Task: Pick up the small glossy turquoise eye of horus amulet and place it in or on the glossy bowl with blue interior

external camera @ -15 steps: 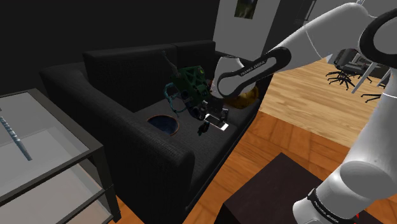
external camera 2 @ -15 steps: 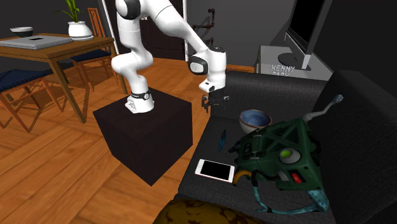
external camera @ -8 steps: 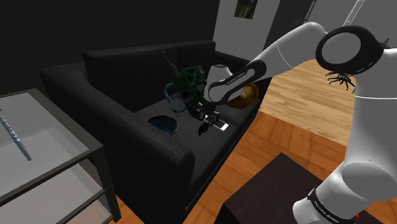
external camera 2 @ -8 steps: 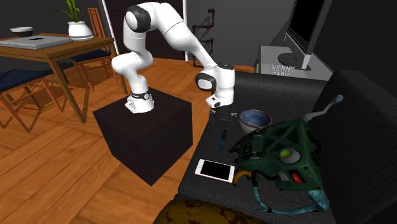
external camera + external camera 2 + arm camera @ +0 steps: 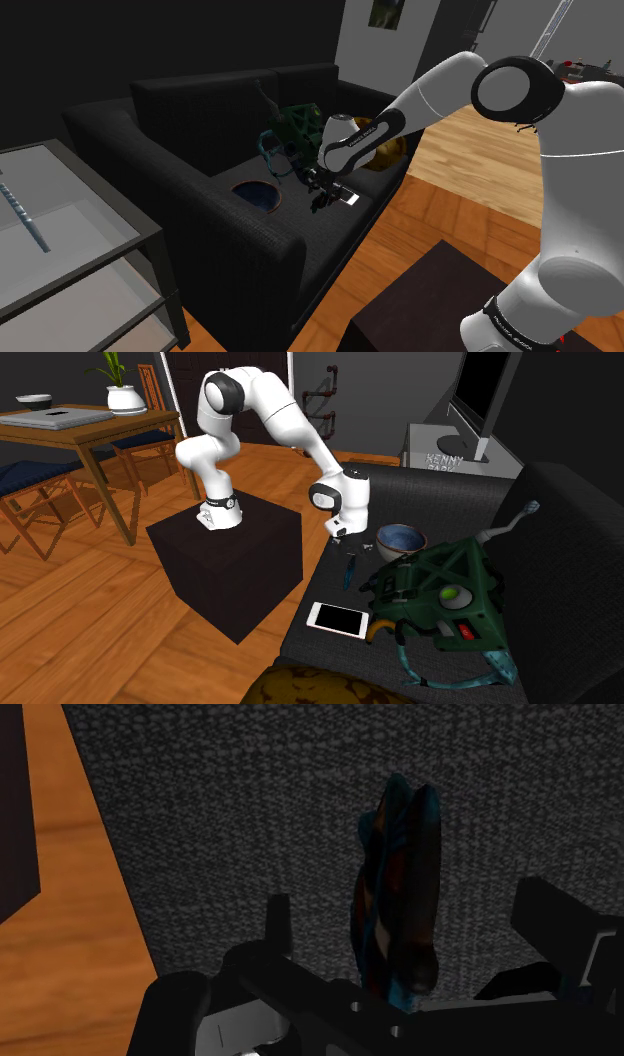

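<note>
The small turquoise amulet point(image 5: 350, 573) lies on the black sofa seat point(image 5: 330, 587), between the bowl and a phone. In the wrist view the amulet point(image 5: 400, 894) stands between my two fingers, which are apart and do not touch it. My gripper point(image 5: 410, 909) is open and low over the seat. In the second exterior view the gripper point(image 5: 345, 544) hangs just above the amulet. The glossy bowl with blue interior point(image 5: 400, 540) sits on the seat just beyond it. In the shoulder view the gripper point(image 5: 322, 192) hovers over the amulet point(image 5: 320, 204), to the right of the bowl point(image 5: 258, 193).
A white phone point(image 5: 337, 619) lies on the seat near the amulet. A green gadget with teal cables point(image 5: 445, 597) and a brownish lump point(image 5: 320, 687) crowd that end of the sofa. My dark stand point(image 5: 225, 562) is beside the sofa, and a glass side table point(image 5: 60, 250) flanks its other end.
The arm has swung down toward the sofa seat. The gripper has dropped from well above the cushion to just over the amulet, fingers now on either side of it.
</note>
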You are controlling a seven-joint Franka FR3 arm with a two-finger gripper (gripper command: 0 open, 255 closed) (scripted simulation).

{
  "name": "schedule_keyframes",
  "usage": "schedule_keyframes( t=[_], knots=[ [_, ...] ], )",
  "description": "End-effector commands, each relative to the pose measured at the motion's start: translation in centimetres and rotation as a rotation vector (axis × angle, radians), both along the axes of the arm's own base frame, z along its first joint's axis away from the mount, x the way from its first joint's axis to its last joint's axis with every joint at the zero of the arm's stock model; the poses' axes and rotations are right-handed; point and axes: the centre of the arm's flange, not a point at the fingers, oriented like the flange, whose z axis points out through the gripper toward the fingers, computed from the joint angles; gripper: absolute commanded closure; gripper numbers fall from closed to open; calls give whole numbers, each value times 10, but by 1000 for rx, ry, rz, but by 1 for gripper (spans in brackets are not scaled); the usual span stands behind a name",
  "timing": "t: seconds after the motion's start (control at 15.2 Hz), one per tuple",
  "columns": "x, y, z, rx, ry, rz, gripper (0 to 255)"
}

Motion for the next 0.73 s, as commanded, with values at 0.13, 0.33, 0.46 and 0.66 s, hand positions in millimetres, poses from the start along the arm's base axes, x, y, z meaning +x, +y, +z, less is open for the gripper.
schedule_keyframes(
  t=[0.13, 0.33, 0.46, 0.66],
  knots=[
    [0, 0, -8, 0, 0, 0, 0],
    [0, 0, -8, 0, 0, 0, 0],
    [0, 0, -8, 0, 0, 0, 0],
    [0, 0, -8, 0, 0, 0, 255]
  ],
)
